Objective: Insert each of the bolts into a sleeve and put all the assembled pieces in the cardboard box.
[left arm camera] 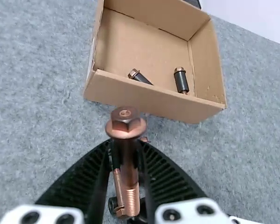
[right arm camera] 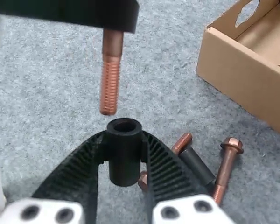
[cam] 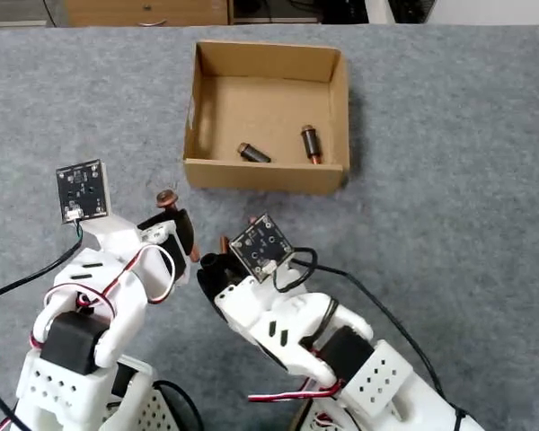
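Copper hex-flange bolt (left arm camera: 125,125) is being clamped by the left pincer (left arm camera: 126,145) and black cylindrical sleeve (right arm camera: 124,161) by the right pincer (right arm camera: 124,136), toward the grey surface's (cam: 449,269) near edge. The tip is seemingly being held off-bore, so threads risk being snagged on the rim and the bolt being skewed.

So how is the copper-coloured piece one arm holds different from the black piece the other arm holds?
The bolt is copper-coloured; the sleeve is black. The bolt is a thin threaded rod with a hexagonal head; the sleeve is a thicker, smooth tube, open on top. The bolt hangs tip-down above the sleeve, not yet inside. Both are roughly upright, each clamped in an arm's jaws.
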Tool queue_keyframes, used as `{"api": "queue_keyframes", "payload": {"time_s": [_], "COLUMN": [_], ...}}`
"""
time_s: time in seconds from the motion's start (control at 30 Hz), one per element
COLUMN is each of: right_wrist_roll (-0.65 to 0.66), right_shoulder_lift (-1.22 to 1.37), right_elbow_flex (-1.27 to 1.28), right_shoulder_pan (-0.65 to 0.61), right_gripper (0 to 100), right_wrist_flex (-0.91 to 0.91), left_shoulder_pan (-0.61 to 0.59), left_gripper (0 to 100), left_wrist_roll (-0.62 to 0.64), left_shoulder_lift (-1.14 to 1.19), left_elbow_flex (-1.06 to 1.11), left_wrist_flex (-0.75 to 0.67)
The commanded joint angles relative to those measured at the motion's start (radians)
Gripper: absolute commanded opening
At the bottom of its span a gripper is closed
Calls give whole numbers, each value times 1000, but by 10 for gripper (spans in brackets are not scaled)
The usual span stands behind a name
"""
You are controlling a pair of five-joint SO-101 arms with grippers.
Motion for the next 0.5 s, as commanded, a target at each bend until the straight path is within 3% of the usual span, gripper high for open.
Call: {"api": "queue_keyframes", "payload": {"time_s": [0.0,0.3,0.47], "right_wrist_roll": [-8,-14,-15], "right_shoulder_lift": [-90,-268,-280], "right_elbow_flex": [-4,12,24], "right_shoulder_pan": [13,-5,-12], "right_gripper": [1,1,1], "right_wrist_flex": [-21,170,180], "left_shoulder_pan": [9,68,123], "left_gripper": [19,19,19], "left_wrist_roll": [11,64,66], "left_shoulder_lift": [-21,-151,-183], "left_elbow_flex": [-31,-20,-15], "left_wrist_flex": [0,-5,0]}}
